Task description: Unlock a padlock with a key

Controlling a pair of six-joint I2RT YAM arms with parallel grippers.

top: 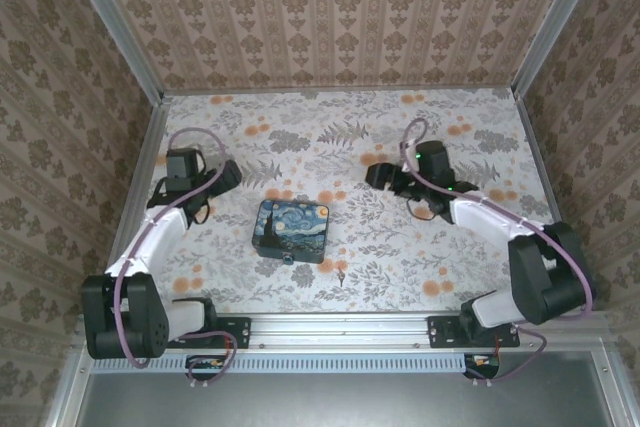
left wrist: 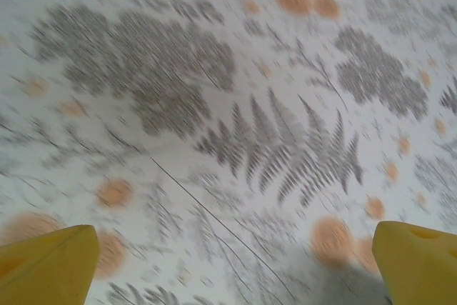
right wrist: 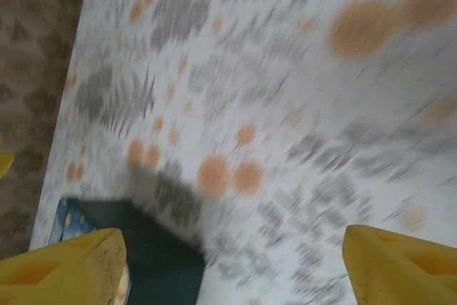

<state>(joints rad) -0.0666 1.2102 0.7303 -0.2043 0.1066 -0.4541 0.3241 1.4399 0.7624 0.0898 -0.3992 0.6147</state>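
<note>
A blue swirl-painted box (top: 292, 228) lies mid-table between my two arms. At its near edge sits a small dark lump (top: 289, 256) that looks like the padlock, too small to be sure. A tiny dark sliver (top: 341, 274) on the cloth right of it may be the key. My left gripper (top: 228, 176) hovers left of the box, its yellow fingers (left wrist: 50, 266) spread wide over bare cloth, open (left wrist: 235, 269). Right of the box and farther back, my right gripper (top: 376, 175) is open too (right wrist: 232, 269). A dark corner of the box (right wrist: 153, 258) shows by its left finger (right wrist: 64, 269).
The floral tablecloth (top: 350, 127) covers the table, which is walled by patterned panels at the back and both sides. An aluminium rail (top: 340, 325) runs along the near edge by the arm bases. Purple cables loop over each arm.
</note>
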